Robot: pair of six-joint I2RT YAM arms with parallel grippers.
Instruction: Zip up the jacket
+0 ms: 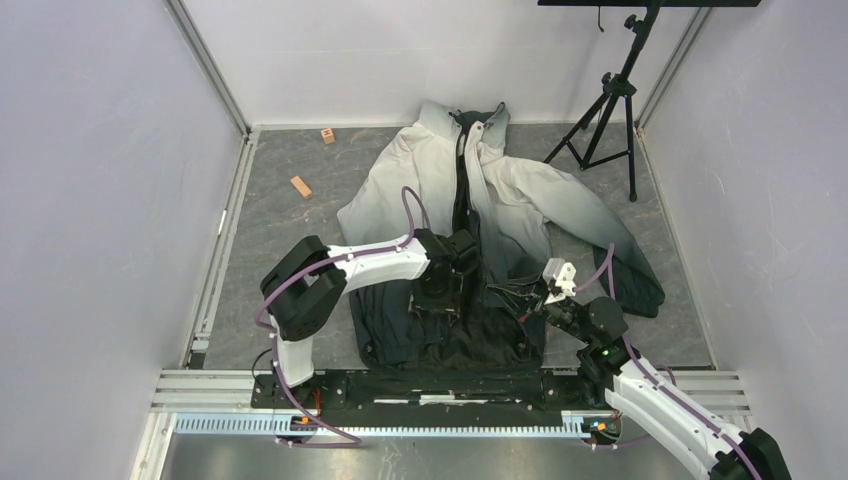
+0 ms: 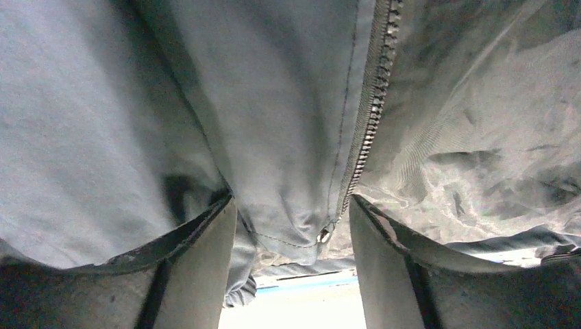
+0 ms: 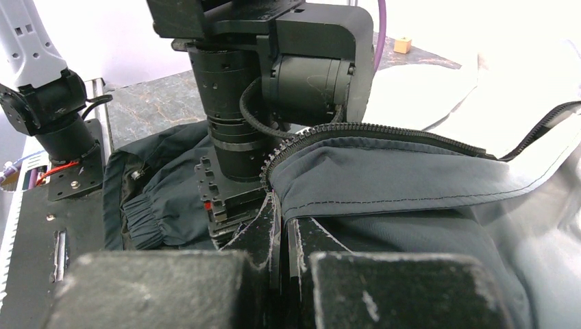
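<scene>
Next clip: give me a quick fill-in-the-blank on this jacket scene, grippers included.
1. The right gripper is ___ on the dark edge of the jacket, just below the zipper teeth.
2. The left gripper is ___, with zipper teeth showing in its gap.
3. ___ wooden blocks lie on the table left of the jacket.
Missing words: shut; open; two.
</scene>
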